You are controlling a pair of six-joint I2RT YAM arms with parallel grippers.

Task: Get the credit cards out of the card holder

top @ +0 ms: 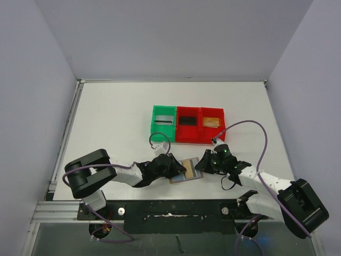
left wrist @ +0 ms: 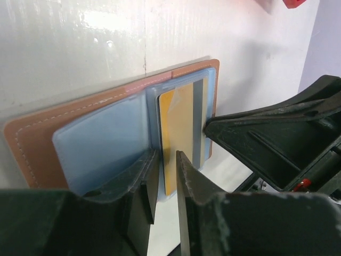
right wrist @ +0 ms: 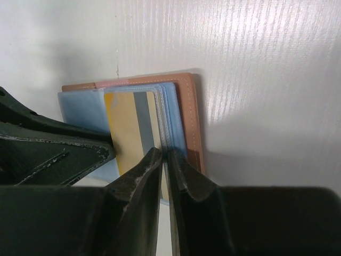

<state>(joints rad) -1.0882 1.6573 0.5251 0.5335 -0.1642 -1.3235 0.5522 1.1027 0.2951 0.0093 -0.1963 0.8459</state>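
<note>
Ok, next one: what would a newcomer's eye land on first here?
The open brown wallet at the near edge of the table, flanked by both grippers: the right gripper pinches its edge, while the left gripper straddles a yellow card tucked inside it. Farther back, mid-table, stands a row of three bins, one green and two red, each with a card inside.

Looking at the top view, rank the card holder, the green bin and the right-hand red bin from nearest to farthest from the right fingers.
1. card holder: front centre, touching the right fingers.
2. right-hand red bin: behind, slightly right.
3. green bin: behind, left end of the row.
</note>
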